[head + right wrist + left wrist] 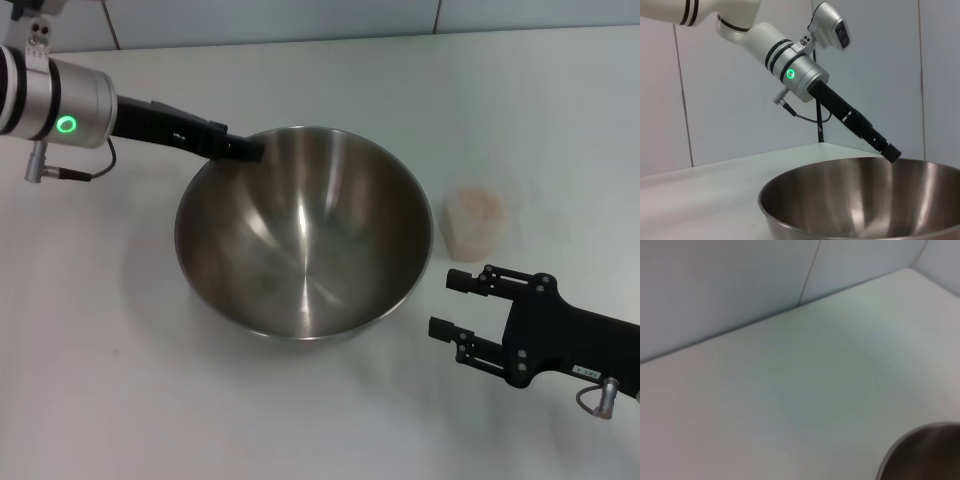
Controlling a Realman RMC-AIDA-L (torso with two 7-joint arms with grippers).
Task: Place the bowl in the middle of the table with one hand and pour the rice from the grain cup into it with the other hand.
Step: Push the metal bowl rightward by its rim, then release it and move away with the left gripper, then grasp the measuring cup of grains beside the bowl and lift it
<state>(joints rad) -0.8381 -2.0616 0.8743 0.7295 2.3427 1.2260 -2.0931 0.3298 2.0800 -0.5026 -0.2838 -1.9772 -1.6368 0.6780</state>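
Steel dominates the middle of the head view: the bowl point(305, 235) sits on the white table point(90, 380), its shiny inside bare of any grain. From the upper left of the frame the left arm reaches down, and the left gripper point(240, 148) meets the bowl's rim at its upper left edge. The fingertips are dark at the rim, and whether they are pinched on the metal or merely against it cannot be told from these views. In the right wrist view the same gripper point(891, 152) shows as a slim black rod ending right at the bowl's far rim point(860, 170), with a green ring lit on the silver wrist above it.

To the right of the bowl, near but apart from it, stands the grain cup point(474, 222), upright, with the rice point(478, 205) heaped pale inside it up to the top.

In the lower right of the head view the right gripper point(456, 304) hovers below the cup, its two black fingers point(468, 281) spread apart with nothing between them, tips pointing left toward the bowl's lower right side.

The left wrist view shows mostly bare table point(790, 390), with a dark curve of the bowl point(925, 455) in the lower right corner
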